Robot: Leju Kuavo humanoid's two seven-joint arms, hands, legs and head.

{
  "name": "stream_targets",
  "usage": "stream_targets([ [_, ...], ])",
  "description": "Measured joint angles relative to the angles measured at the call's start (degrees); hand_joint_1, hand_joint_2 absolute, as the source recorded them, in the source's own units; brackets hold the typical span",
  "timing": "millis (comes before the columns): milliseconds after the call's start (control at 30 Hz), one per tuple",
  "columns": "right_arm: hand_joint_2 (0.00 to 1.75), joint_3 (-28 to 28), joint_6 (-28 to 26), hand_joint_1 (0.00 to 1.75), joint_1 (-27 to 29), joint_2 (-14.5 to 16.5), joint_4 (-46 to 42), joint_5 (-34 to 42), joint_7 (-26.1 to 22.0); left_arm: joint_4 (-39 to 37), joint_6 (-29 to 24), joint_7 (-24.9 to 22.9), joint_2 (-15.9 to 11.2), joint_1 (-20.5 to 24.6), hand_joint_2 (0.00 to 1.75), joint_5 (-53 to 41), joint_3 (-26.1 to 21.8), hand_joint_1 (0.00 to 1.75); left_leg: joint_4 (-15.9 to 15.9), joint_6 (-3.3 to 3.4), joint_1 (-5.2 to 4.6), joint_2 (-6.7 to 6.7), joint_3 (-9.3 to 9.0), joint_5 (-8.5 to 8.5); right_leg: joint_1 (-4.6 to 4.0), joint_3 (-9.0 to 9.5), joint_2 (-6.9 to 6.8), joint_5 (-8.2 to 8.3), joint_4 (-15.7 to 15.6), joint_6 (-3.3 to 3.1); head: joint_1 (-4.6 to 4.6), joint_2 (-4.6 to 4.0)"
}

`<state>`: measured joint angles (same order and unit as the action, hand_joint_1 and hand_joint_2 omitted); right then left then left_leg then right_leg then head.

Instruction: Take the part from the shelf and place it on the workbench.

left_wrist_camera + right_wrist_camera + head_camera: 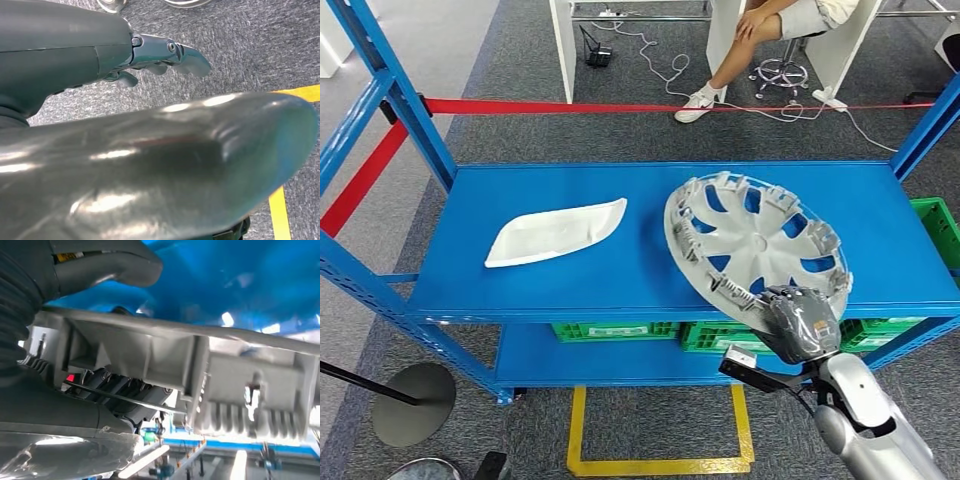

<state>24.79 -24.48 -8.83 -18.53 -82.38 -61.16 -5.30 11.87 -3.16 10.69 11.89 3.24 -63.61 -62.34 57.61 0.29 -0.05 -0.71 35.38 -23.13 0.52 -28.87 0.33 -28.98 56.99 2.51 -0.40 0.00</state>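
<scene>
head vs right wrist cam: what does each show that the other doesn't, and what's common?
Head view alone: the whole blue metal shelf top, the white curved plastic panel lying on it, green plastic crates on the lower shelf, red barrier tape, and a seated person's legs.

Right wrist view alone: the close-up underside of the rim with its ribbed clips, and dark fingers under that rim.

Both: the round grey plastic wheel cover, gripped at its near edge by the right robot hand.
</scene>
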Motion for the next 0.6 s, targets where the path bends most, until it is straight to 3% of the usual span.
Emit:
stream_targets([
  [133, 1.75, -1.15, -2.96, 1.75, 1.25, 0.8, -2.21, 3.86, -3.88, 0.0, -0.28, 0.44, 0.01, 0.03, 0.0, -0.2, 0.01, 0.0, 0.0, 0.0, 0.0, 0.0, 0.0, 0.0, 0.0, 0.0, 0.0, 0.0, 0.0, 0.0, -0.01, 0.0],
  [367, 1.75, -4.75, 1.22, 1.75, 2.51, 3.1, -5.53, 21.61, -9.46, 0.0, -1.81, 3.48, 0.08, 0.04, 0.0, -0.52, 0.01, 0.0, 0.0, -0.03, 0.03, 0.01, -0.04, -0.03, -0.01, -0.43, 0.01, -0.05, 0.0, -0.01, -0.01, 0.0],
  [600, 1.75, -8.78, 3.03, 1.75, 5.04, 5.39, -8.92, 29.5, -13.32, 0.0, -3.75, 6.45, 0.09, 0.04, 0.0, -1.08, 0.01, 0.0, 0.0, -0.06, 0.02, 0.01, -0.04, -0.07, -0.01, -0.56, 0.02, -0.08, 0.0, 0.0, -0.01, 0.0],
])
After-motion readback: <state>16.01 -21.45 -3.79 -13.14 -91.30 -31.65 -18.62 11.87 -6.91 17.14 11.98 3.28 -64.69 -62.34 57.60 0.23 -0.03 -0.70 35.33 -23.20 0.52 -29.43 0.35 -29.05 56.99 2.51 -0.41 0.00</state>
